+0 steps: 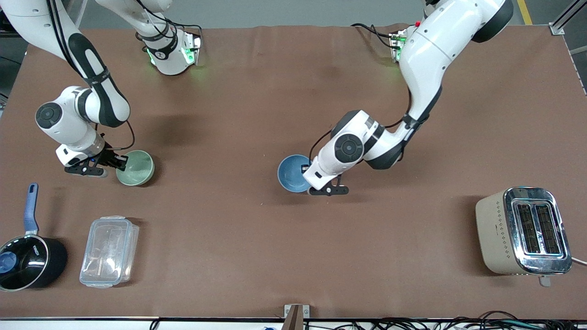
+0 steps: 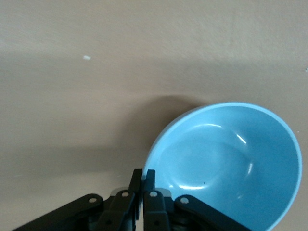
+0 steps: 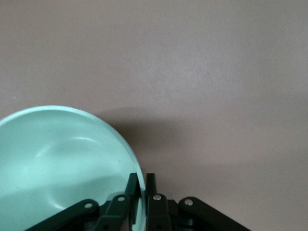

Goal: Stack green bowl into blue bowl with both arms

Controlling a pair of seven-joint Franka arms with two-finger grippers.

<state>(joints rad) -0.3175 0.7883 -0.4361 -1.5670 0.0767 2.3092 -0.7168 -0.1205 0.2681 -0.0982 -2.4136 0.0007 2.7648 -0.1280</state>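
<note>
Brown cloth-covered table (image 1: 257,238), seen from above, with both arm bases along its edge farthest from the front camera.

Green bowl (image 1: 135,167): upright on the table toward the right arm's end. Pale interior faces up; rim about to be pinched at one point.

Right tool (image 1: 120,161): low at the green bowl's rim, closing on it. The right wrist view shows the green bowl (image 3: 62,163) with its wall between the two black fingers (image 3: 132,185), one inside the rim, one outside.

Blue bowl (image 1: 293,173): held upright just above the table near its middle, well apart from the green bowl and at about the same distance from the front camera.

Left tool (image 1: 306,170): down at the blue bowl's rim on the side toward the left arm's end, mostly hidden under the wrist in the front view. The left wrist view shows the blue bowl (image 2: 226,163) with its rim gripped between the nearly closed fingers (image 2: 150,178).

Black saucepan (image 1: 28,262) with blue handle: at the right arm's end, nearer the front camera than the green bowl.

Clear lidded container (image 1: 109,251): just beside the saucepan.

Beige toaster (image 1: 523,230): toward the left arm's end, near the front camera.
</note>
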